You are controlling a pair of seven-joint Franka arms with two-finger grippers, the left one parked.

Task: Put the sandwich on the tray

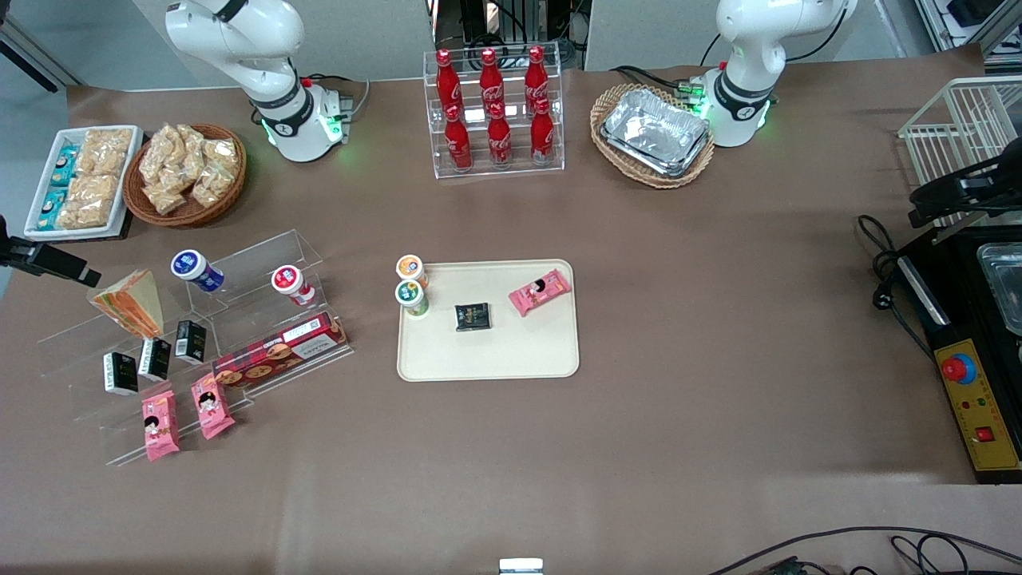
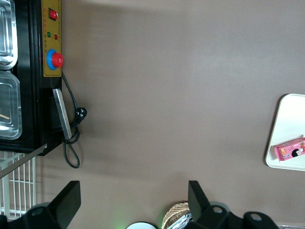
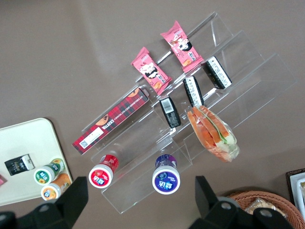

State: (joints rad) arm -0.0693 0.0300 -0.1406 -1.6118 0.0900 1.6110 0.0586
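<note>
The hand hangs above the clear stepped stand at the working arm's end of the tabletop, released, its two fingers spread wide and gripping nothing. The sandwich lies below the hand and apart from it, on an upper step of the stand, leaning on its side in clear wrap with the orange and green layers showing. Nearest under the hand are a blue-lidded cup and a red-lidded cup on the stand's top step. Lower down the stand, farther from the hand than the sandwich, stand three small black cartons, a long red plaid box and two pink packets. The tray lies flat on the tabletop, well apart from the hand toward the parked arm's end, carrying two small cups, a black packet and a pink packet.
</note>
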